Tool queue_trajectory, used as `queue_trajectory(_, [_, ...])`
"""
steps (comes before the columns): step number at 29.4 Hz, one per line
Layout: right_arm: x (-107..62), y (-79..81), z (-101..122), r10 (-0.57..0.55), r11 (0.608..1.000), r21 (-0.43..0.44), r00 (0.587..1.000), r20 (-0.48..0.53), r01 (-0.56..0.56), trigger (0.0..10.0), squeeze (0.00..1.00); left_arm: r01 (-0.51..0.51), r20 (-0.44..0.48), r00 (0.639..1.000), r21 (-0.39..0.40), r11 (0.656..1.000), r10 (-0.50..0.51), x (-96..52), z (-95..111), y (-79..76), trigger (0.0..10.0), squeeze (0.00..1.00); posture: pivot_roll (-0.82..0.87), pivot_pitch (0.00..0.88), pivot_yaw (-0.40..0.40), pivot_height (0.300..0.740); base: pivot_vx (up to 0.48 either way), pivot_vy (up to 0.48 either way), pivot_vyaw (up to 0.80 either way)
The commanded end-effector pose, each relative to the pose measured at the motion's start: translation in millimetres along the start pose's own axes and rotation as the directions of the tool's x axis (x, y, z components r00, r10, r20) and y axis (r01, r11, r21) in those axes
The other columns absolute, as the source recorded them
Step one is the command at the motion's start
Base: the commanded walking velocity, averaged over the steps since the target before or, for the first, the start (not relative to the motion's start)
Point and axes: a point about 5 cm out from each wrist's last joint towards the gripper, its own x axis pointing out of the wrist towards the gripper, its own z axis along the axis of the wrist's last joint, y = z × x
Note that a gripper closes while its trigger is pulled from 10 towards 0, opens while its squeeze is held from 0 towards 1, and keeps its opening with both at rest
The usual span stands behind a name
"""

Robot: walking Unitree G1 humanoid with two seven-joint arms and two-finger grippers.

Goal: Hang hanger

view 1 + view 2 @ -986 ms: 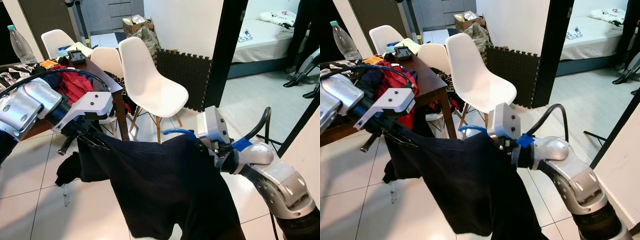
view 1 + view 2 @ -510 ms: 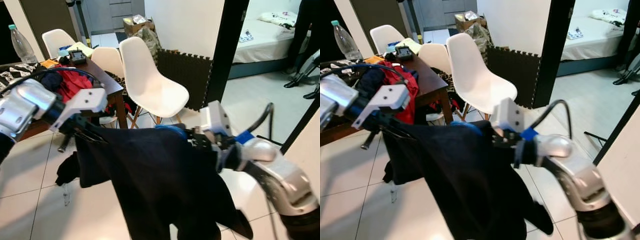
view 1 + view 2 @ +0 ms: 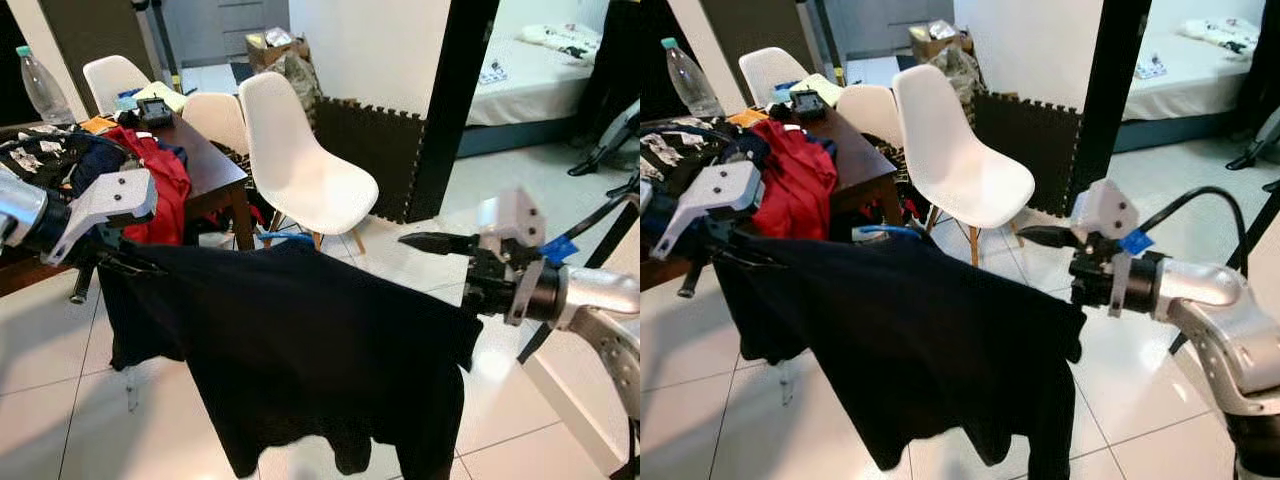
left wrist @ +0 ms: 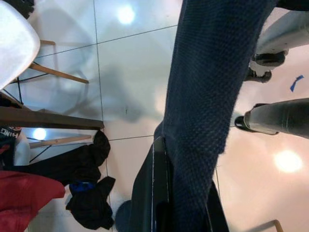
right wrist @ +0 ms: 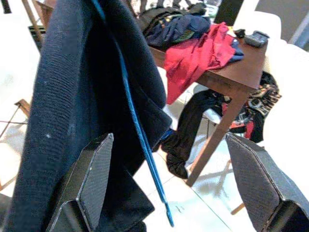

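Tiled floor [image 4: 130, 72], right gripper [image 5: 169, 188] spread, blue hanger [image 5: 140, 135]

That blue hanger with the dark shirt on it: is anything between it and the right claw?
Nothing visible. The right gripper is open, and part of the blue hanger shows beyond its fingers, with the dark shirt draped on it.

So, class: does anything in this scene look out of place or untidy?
Yes. A dark garment lies crumpled on the floor tiles by the table leg, and clothes, a red one among them, are heaped on the wooden table rather than hung.
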Motion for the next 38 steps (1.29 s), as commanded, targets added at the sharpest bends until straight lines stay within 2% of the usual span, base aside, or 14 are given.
queue_trajectory(1, [-7.3,-4.3,2,-0.03,0.999,-0.023,0.999,-0.011,0.03,10.0,1.0,-0.075,0.012,0.997,-0.009,0.997,0.075,-14.0,-1,3.4,0.0,0.0,0.12,0.0,0.027,0.74,0.0,0.0,0.0])
queue_trajectory(12, [-11.2,-8.4,-7,-0.077,0.997,-0.034,0.995,-0.063,0.075,10.0,1.0,-0.192,0.119,0.975,0.015,0.981,0.189,-13.6,9,16.6,0.0,0.0,0.12,0.0,0.026,0.74,0.0,0.0,0.0])
queue_trajectory(18, [-15.0,-22.2,-17,-0.199,0.977,-0.1,0.97,-0.137,0.187,10.0,1.0,-0.29,0.274,0.916,-0.053,0.955,0.293,-23.5,24,26.8,0.0,0.0,0.12,0.0,0.026,0.74,0.0,0.0,0.0])
queue_trajectory(24, [-16.5,-38.5,-11,-0.357,0.932,-0.079,0.933,-0.043,0.354,10.0,1.0,-0.264,0.409,0.867,-0.112,0.958,0.286,-35.8,34,27.0,0.0,0.0,0.12,0.0,0.027,0.74,0.0,0.0,0.0])
queue_trajectory(28, [-24.3,-43.3,-9,-0.42,0.908,0.028,0.907,0.042,0.419,10.0,1.0,-0.207,0.45,0.863,-0.098,0.973,0.229,-45.4,35,23.4,0.0,0.0,0.12,0.002,0.032,0.74,0.0,0.0,0.0])
queue_trajectory(29, [-25.3,-39.2,-14,-0.402,0.915,0.058,0.914,0.043,0.4,10.0,0.65,-0.218,0.471,0.851,-0.09,0.972,0.235,-46.0,37,24.3,2.8,0.0,0.12,0.003,0.033,0.74,0.0,0.0,0.0])
queue_trajectory(30, [-25.3,-39.2,-14,-0.402,0.915,0.058,0.914,0.043,0.4,10.0,0.65,-0.218,0.471,0.851,-0.09,0.972,0.235,-46.0,37,24.3,2.8,0.0,0.12,0.003,0.033,0.74,0.0,0.0,0.0])
queue_trajectory(31, [-25.6,-35.5,-19,-0.391,0.918,0.087,0.919,0.039,0.387,10.0,0.3,-0.235,0.489,0.837,-0.085,0.968,0.246,-46.0,40,25.6,9.6,0.0,0.12,0.005,0.033,0.74,0.0,0.0,0.0])
queue_trajectory(32, [-25.6,-35.5,-19,-0.391,0.918,0.087,0.919,0.039,0.387,10.0,0.3,-0.235,0.489,0.837,-0.085,0.968,0.246,-46.0,40,25.6,9.6,0.0,0.12,0.005,0.033,0.74,0.0,0.0,0.0])
queue_trajectory(33, [-24.8,-32.0,-25,-0.39,0.913,0.143,0.92,0.042,0.381,10.0,0.0,-0.243,0.498,0.831,-0.073,0.967,0.246,-44.3,43,26.1,10.0,0.0,0.12,0.007,0.033,0.74,0.0,0.0,0.0])
queue_trajectory(34, [-24.8,-32.0,-25,-0.39,0.913,0.143,0.92,0.042,0.381,10.0,0.0,-0.243,0.498,0.831,-0.073,0.967,0.246,-44.3,43,26.1,10.0,0.0,0.12,0.007,0.033,0.74,0.0,0.0,0.0])
queue_trajectory(35, [-22.3,-25.0,-30,-0.393,0.9,0.243,0.915,0.096,0.361,10.0,0.0,-0.267,0.506,0.82,-0.074,0.961,0.267,-40.9,44,28.3,10.0,0.0,0.11,0.01,0.034,0.74,0.0,0.0,0.0])
queue_trajectory(36, [-22.3,-25.0,-30,-0.393,0.9,0.243,0.915,0.096,0.361,10.0,0.0,-0.267,0.506,0.82,-0.074,0.961,0.267,-40.9,44,28.3,10.0,0.0,0.11,0.01,0.034,0.74,0.0,0.0,0.0])
queue_trajectory(38, [-19.9,-14.5,-33,-0.399,0.877,0.365,0.897,0.191,0.312,10.0,0.0,-0.298,0.513,0.804,-0.09,0.95,0.301,-35.2,44,31.1,10.0,0.0,0.11,0.014,0.04,0.74,0.0,0.0,0.0])
